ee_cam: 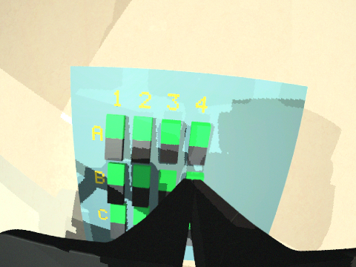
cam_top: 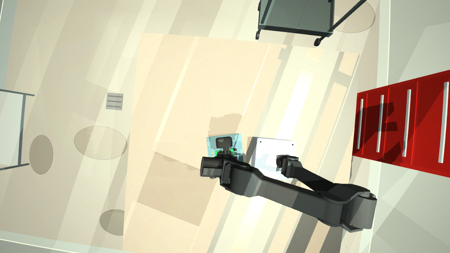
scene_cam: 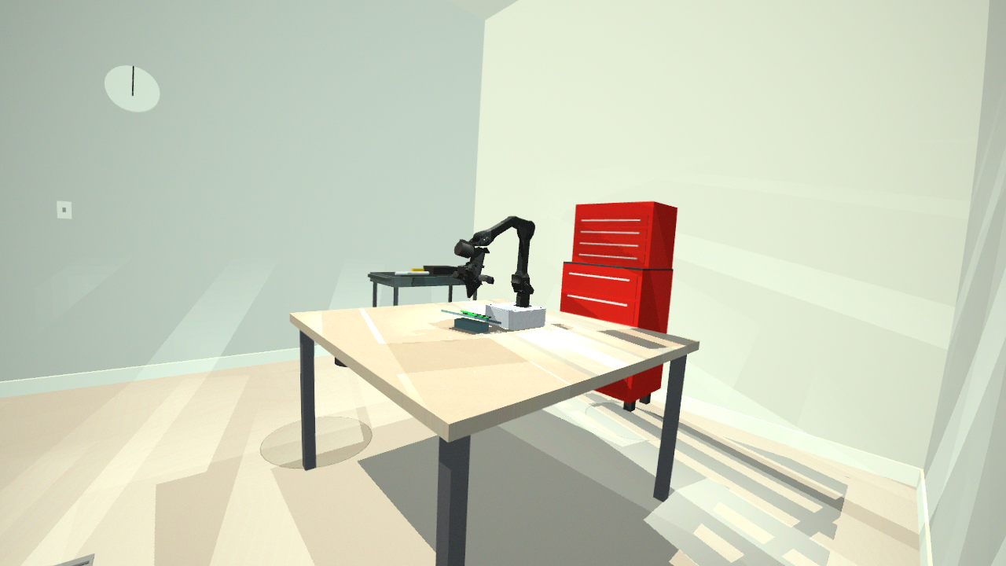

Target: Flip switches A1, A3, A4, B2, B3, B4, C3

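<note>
The pale blue panel (cam_top: 210,145) (scene_cam: 449,311) (ee_cam: 252,148) carries rows of switches, each with a green far half and a grey or black near half. In the wrist view A1 (ee_cam: 116,127), A2 (ee_cam: 142,130), A3 (ee_cam: 170,133), A4 (ee_cam: 200,135), B1 (ee_cam: 116,174) and B2 (ee_cam: 142,176) show. B3 (ee_cam: 167,179) is partly covered, and only the far green end of B4 (ee_cam: 195,175) shows. C3 is hidden behind the fingers. Which ends are raised is hard to tell. My gripper (scene_cam: 471,293) (ee_cam: 191,187) is shut and empty, its tips above the panel, in front of B4 in the wrist view.
The white base block (cam_top: 264,150) (scene_cam: 523,317) stands beside the panel on the wooden table (cam_top: 176,94) (scene_cam: 449,384). The panel sits tilted on a dark block (scene_cam: 469,325). A red cabinet (cam_top: 371,125) (scene_cam: 611,232) and a dark cart (cam_top: 292,15) (scene_cam: 415,280) stand beyond the table.
</note>
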Motion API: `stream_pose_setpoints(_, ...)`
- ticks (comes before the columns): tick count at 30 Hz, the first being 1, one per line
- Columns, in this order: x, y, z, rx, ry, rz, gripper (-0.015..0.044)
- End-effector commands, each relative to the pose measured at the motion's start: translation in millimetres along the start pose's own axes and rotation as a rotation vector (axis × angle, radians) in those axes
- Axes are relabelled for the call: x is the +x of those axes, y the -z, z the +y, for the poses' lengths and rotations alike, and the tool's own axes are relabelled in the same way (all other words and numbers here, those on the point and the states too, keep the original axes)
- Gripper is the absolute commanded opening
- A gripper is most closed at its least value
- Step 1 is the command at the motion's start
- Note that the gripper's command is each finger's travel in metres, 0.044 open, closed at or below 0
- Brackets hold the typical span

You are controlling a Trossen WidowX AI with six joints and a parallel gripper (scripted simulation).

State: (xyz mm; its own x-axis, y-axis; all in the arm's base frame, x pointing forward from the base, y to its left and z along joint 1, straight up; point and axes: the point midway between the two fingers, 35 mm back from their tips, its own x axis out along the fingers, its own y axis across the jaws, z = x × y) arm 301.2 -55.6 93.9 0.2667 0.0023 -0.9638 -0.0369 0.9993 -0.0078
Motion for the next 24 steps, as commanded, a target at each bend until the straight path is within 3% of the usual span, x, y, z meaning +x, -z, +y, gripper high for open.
stream_pose_setpoints(1,-3.6,-8.7,-7.9,-0.003,-0.001,-0.008,0.0000)
stream_pose_setpoints(7,31.3,-9.8,-7.8,-0.003,-0.001,0.018,0.0000)
stream_pose_setpoints(24,51.2,-10.0,-7.7,-0.003,-0.001,0.017,0.0000)
